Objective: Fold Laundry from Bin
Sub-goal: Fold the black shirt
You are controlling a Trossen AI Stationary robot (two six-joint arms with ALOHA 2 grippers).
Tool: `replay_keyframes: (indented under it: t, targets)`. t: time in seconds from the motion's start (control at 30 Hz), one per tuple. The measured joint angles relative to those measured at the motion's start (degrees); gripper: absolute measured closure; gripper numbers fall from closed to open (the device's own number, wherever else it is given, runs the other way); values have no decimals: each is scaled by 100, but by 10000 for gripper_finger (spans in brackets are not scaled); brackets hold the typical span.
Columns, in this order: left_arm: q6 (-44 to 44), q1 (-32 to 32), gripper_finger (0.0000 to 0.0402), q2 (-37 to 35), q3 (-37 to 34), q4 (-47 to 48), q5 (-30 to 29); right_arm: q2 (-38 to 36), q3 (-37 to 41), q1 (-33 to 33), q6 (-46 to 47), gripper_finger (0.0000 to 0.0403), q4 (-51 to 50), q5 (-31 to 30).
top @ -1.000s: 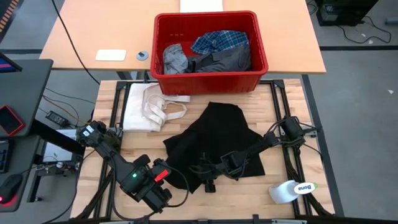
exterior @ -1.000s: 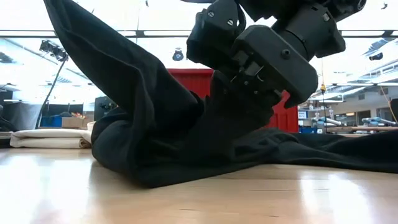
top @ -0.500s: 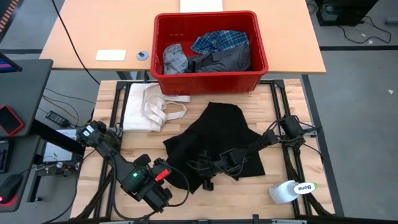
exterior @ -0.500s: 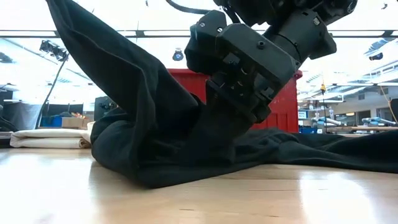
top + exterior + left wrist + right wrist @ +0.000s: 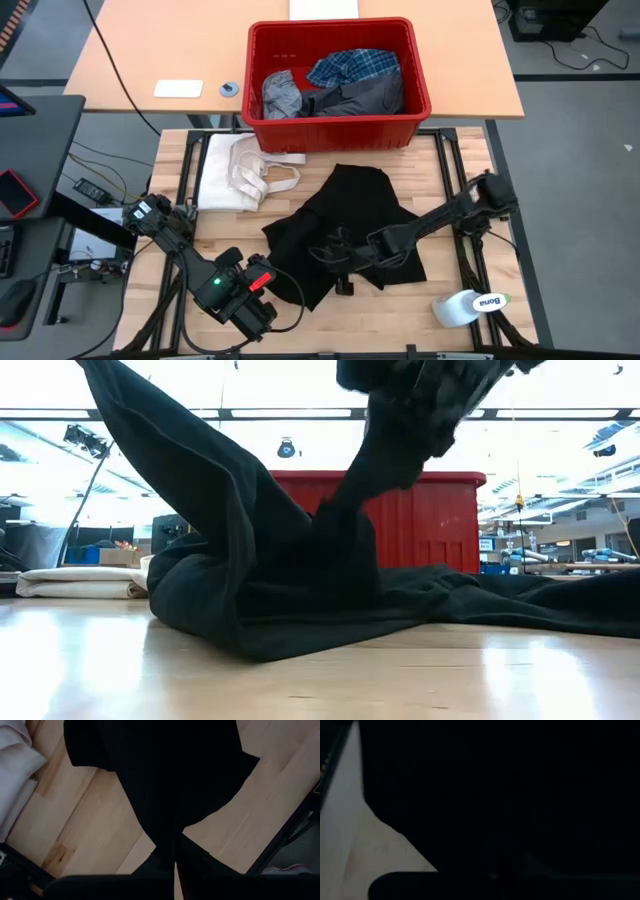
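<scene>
1. The left gripper (image 5: 268,312) is raised at the front left of the worktop (image 5: 460,190), its jaws pinched together on a corner of the black garment (image 5: 350,225). In the left wrist view that cloth (image 5: 165,780) runs straight down into the closed jaws, stretched up off the wood.

2. The right gripper (image 5: 333,258) is over the front middle of the same black garment, jaws clamped tight on a bunch of the fabric. From table height the cloth (image 5: 250,590) is pulled up into two peaks, one rising to each arm, with the rest slumped in a heap on the worktop.

3. The right wrist view is basically all black fabric (image 5: 520,795), so nothing more to tell from there.

4. The red bin (image 5: 338,130) sits on the tan table behind, up against the back of the worktop. Inside it are the blue-and-white plaid shirt (image 5: 355,67), the light grey garment (image 5: 280,95) and the dark grey garment (image 5: 365,97).

5. A cream-white cloth (image 5: 240,170) with strap loops lies left of the black garment, just in front of the bin.

6. A white spray bottle (image 5: 468,306) lies on its side at the front right corner.
</scene>
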State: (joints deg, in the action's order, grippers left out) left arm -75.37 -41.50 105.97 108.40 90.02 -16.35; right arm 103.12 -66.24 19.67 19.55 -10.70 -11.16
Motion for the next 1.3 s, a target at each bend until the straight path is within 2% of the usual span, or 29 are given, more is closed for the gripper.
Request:
replay_keyframes:
  t: [0.23, 0.43, 0.57, 0.63, 0.73, 0.87, 0.93, 1.0, 1.1, 1.13, 1.2, 1.23, 1.3]
  targets:
    - [4, 0, 391, 0, 0, 2, -13, -1068, 2, 38, 330, 402, -1130, -620]
    - [11, 0, 391, 0, 0, 0, -20, -2455, 2, 5, 237, 402, -1223, -1169]
    - [13, 0, 391, 2, 0, 0, -20, -3207, -6, -257, -94, 402, -1295, -1050]
    - [58, 0, 391, 2, 0, 0, -22, -3430, -9, -395, -101, 402, -1765, -1056]
    - [122, 0, 391, 2, 0, 0, -22, -3678, -102, -512, 491, 402, -2401, -1271]
    - [169, -57, 391, 2, 0, -2, 129, -3928, -291, -437, 231, 403, -2728, -1283]
    - [243, -123, 391, 2, -1, -1, 286, -3919, -313, -518, 426, 403, -3256, -927]
    - [247, -190, 391, 2, 0, -2, 386, -3852, -330, -575, 473, 403, -3347, -382]
    - [208, -278, 391, 2, -2, 0, 387, -3808, -246, -540, 841, 403, -3791, -799]
    - [186, -281, 391, 2, -2, 0, 388, -3763, -227, -591, 929, 403, -3951, -616]
    - [37, -282, 391, 2, -2, -3, 406, -3632, -215, -701, 679, 403, -3611, 79]
    - [-30, -289, 391, 2, -2, 1, 407, -3621, -216, -669, 610, 403, -3559, -46]
    - [-75, -308, 391, 2, -2, -2, 403, -3658, -223, -610, 1295, 403, -3986, -1073]
